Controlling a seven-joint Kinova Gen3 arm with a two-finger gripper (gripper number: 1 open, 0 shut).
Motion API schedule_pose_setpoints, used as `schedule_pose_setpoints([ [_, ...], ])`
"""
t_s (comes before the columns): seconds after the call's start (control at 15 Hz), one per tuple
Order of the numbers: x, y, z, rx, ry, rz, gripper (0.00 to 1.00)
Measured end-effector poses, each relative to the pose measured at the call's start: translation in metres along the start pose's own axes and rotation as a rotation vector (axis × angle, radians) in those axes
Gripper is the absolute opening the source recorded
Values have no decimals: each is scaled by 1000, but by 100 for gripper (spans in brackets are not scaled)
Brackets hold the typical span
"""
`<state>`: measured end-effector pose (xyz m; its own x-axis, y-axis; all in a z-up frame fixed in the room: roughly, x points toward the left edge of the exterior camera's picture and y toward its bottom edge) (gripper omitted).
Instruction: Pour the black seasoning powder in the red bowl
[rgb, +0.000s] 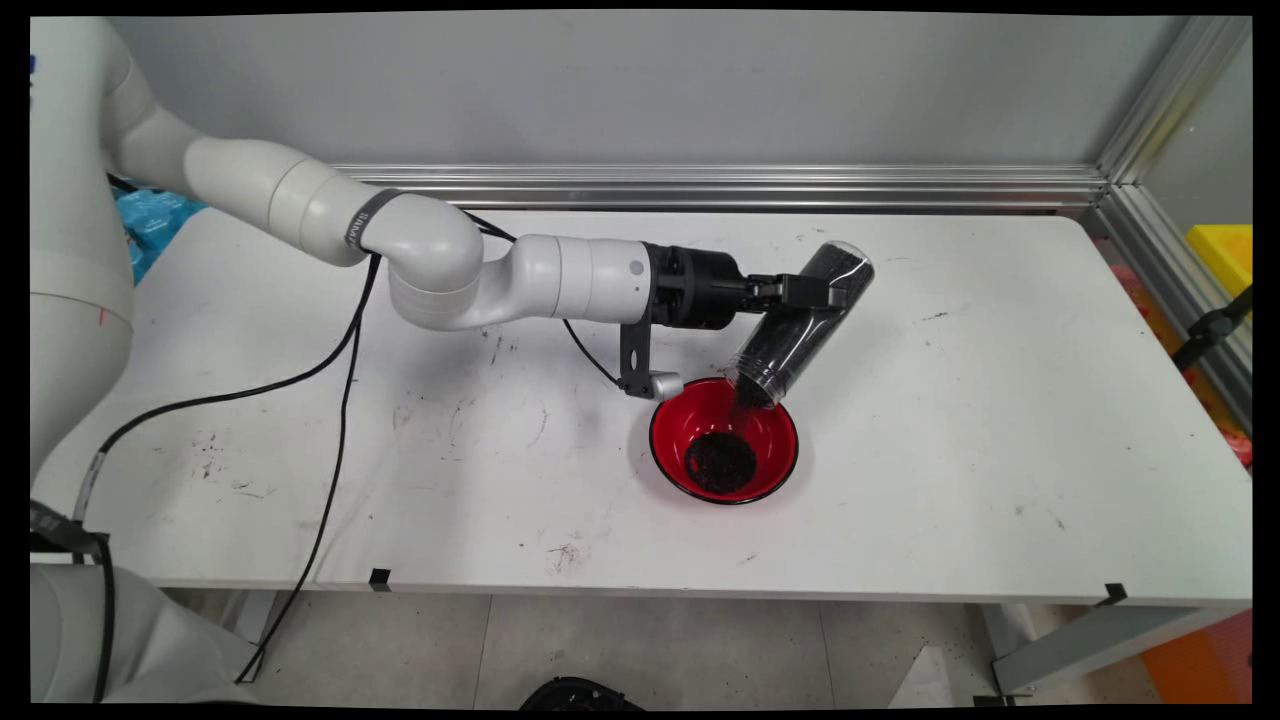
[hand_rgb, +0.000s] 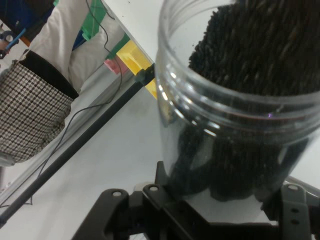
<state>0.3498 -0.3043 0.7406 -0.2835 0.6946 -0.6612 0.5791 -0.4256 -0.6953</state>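
My gripper (rgb: 815, 292) is shut on a clear plastic jar (rgb: 800, 325) filled with small black grains. The jar is tilted, its open mouth pointing down and left over the back rim of a red bowl (rgb: 775, 425) on the white table. Black grains fall from the mouth, and a dark heap (rgb: 720, 462) lies in the bowl's bottom. In the hand view the jar (hand_rgb: 235, 100) fills the right side, with the grains pressed against its wall, and the black linkage (hand_rgb: 150, 210) grips it from below.
The white table (rgb: 1000, 450) is scuffed and speckled. Black cables (rgb: 340, 400) hang from the arm across the table's left side. An aluminium rail (rgb: 720, 185) runs along the back edge. A yellow box (rgb: 1222, 250) sits off the right edge.
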Motion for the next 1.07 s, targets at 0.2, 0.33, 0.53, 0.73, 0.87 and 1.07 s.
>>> schedule_pose_setpoints([
  [0.2,0,0,1,6,2,9,0],
  [0.33,0,0,2,9,3,14,0],
  [0.53,0,1,3,13,5,23,0],
  [0.73,0,2,4,15,7,28,0],
  [0.87,0,2,4,16,9,32,0],
  [1.07,0,3,4,17,10,37,0],
])
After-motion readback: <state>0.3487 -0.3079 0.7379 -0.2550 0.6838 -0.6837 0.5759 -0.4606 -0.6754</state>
